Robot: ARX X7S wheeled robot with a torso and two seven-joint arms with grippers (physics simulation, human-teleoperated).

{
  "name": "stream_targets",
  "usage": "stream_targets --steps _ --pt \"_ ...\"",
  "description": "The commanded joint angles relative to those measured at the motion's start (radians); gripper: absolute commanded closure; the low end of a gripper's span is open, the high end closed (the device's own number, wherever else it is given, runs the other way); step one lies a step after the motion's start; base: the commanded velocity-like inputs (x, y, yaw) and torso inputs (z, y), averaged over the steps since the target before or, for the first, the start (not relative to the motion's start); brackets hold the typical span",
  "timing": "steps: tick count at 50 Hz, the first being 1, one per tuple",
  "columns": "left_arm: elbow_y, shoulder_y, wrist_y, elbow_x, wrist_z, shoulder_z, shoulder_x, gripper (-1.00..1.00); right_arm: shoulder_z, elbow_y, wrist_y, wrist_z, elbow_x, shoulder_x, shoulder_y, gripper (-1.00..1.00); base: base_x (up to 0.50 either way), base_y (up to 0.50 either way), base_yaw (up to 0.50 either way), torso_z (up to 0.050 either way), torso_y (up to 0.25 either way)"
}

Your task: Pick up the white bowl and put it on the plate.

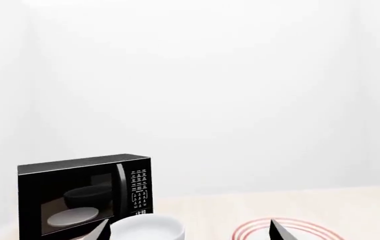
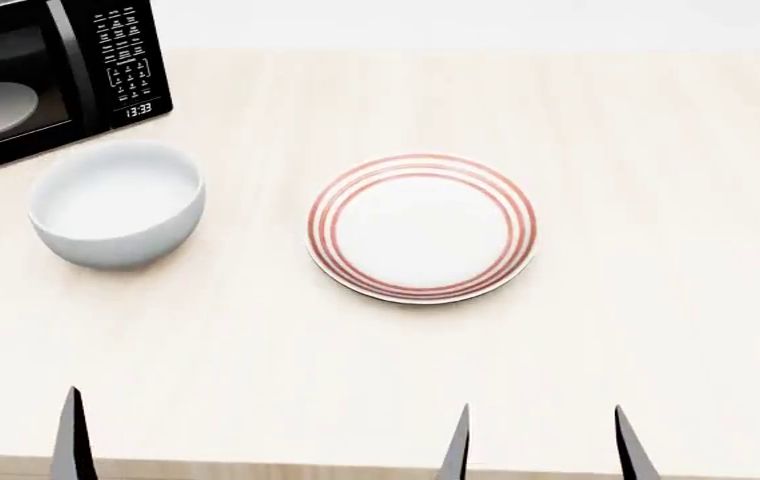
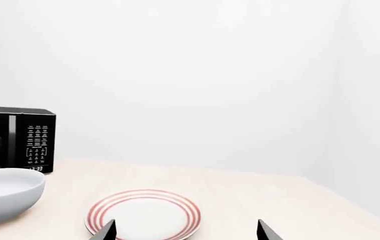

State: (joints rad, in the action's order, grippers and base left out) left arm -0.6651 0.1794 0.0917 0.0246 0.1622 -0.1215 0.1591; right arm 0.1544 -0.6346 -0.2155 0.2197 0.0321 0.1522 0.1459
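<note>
Bowl (image 2: 117, 203) at the plate's (image 2: 422, 227) nine o'clock looks glossy, thick-walled, probably slippery. My left claw (image 2: 263, 440) gapes wide, empty; I'd pinch the rim.

1. Microwave (image 2: 47, 75): black, at the table's far left corner in the head view, door shut, dark window
2. Keypad (image 2: 123, 55): white-marked buttons on the microwave's right side
3. Clock (image 2: 137, 109): below the keypad, white digits 13:33
4. Dish (image 1: 73, 216): pale, seen through the microwave's window, lying inside; a darker rounded reflection shows above it
5. Table (image 2: 647, 150): pale wood grain, its near edge visible along the bottom of the head view
6. Wall (image 3: 190, 75): plain white, behind the table
</note>
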Motion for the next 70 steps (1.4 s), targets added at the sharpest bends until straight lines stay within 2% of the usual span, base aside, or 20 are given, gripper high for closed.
stream_targets --steps 1,9,46,56,67,70 --pt "-0.024 0.006 0.001 0.001 0.013 -0.007 0.013 -1.0 0.007 -0.01 -0.004 0.01 -0.01 0.01 -0.001 -1.0 0.0 0.0 0.0 0.0 0.0" --pt "-0.024 0.004 0.0 0.004 0.02 -0.01 0.02 -1.0 0.01 -0.009 -0.001 0.005 -0.033 0.017 0.001 -1.0 0.07 0.0 0.0 0.0 0.0" --pt "-0.017 0.006 -0.014 -0.012 0.056 -0.034 0.048 -1.0 0.042 0.002 0.014 0.047 -0.012 0.043 -0.003 -1.0 0.5 0.0 0.0 0.0 0.0" --pt "-0.021 0.003 -0.01 -0.012 0.064 -0.036 0.055 -1.0 0.047 0.016 0.035 0.051 -0.015 0.052 -0.008 -1.0 0.0 0.0 0.0 0.0 0.002" --pt "-0.134 -0.008 0.104 -0.015 0.081 -0.022 0.066 -1.0 0.054 0.019 0.038 0.059 -0.018 0.057 -0.007 -1.0 0.0 0.0 0.0 0.0 0.0" --pt "-0.197 -0.026 0.192 -0.01 0.082 -0.007 0.075 -1.0 0.057 0.02 0.039 0.062 -0.017 0.058 -0.006 -1.0 0.0 0.0 0.0 0.0 0.0"
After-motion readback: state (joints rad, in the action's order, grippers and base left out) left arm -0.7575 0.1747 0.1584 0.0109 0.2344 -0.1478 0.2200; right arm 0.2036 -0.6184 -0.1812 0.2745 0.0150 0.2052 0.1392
